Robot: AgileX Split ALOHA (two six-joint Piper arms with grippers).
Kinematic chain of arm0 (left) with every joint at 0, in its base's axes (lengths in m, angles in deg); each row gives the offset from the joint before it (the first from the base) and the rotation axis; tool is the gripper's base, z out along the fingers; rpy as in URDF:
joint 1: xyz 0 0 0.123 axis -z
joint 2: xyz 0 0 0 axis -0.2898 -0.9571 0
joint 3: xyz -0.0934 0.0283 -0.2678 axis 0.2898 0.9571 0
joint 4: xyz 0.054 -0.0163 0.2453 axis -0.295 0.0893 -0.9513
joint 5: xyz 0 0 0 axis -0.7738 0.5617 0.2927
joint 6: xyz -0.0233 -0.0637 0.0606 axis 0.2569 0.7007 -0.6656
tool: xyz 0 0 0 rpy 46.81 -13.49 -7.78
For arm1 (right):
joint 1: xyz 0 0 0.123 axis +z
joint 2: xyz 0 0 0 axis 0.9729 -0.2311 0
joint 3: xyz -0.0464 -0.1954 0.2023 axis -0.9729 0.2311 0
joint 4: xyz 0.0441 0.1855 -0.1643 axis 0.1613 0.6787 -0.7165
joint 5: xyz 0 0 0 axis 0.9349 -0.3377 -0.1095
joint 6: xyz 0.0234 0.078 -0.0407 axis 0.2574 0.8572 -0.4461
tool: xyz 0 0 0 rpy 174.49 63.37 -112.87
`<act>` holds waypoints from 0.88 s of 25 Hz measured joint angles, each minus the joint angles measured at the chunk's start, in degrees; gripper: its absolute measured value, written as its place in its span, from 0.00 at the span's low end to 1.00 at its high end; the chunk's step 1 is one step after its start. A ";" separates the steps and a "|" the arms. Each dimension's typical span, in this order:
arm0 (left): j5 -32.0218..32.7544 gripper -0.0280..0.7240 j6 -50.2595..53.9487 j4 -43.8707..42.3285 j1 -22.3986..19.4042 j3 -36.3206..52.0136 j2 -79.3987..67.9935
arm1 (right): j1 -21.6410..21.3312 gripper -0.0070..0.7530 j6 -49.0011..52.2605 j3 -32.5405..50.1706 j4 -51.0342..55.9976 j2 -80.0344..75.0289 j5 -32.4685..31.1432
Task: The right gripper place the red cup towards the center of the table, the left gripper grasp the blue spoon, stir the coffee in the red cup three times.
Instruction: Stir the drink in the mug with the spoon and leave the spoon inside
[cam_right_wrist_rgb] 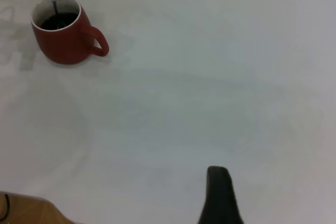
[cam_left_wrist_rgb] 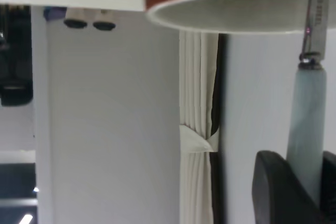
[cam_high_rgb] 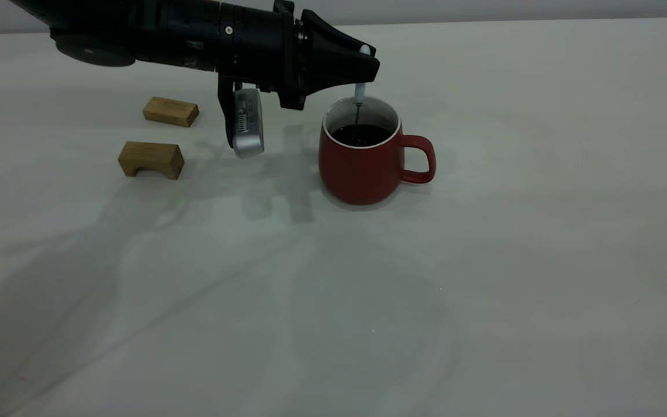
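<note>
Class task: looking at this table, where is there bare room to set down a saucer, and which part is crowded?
Free: the broad off-white table right of the dark red ceramic cup's handle, and the whole near strip in front of it. Crowded: the far left, where two tan wooden blocks lie and the black left gripper holds the pale blue spoon in the cup.

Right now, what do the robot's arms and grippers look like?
The left gripper is black and tapered, on a thick black cylindrical arm, with a rounded rectangular silver-grey module hanging beneath. Of the right gripper, only a slim black finger shows.
</note>
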 joint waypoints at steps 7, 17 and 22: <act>5.51 0.27 7.65 -0.12 0.31 0.00 -0.06 | 0.00 0.79 0.00 0.00 0.00 0.00 0.00; 1.46 0.27 -0.56 0.04 -0.43 -0.61 -0.06 | 0.00 0.79 0.00 0.00 0.00 0.00 0.00; 4.57 0.27 8.68 0.02 0.00 -0.61 -0.06 | 0.00 0.79 0.00 0.00 0.00 0.00 0.00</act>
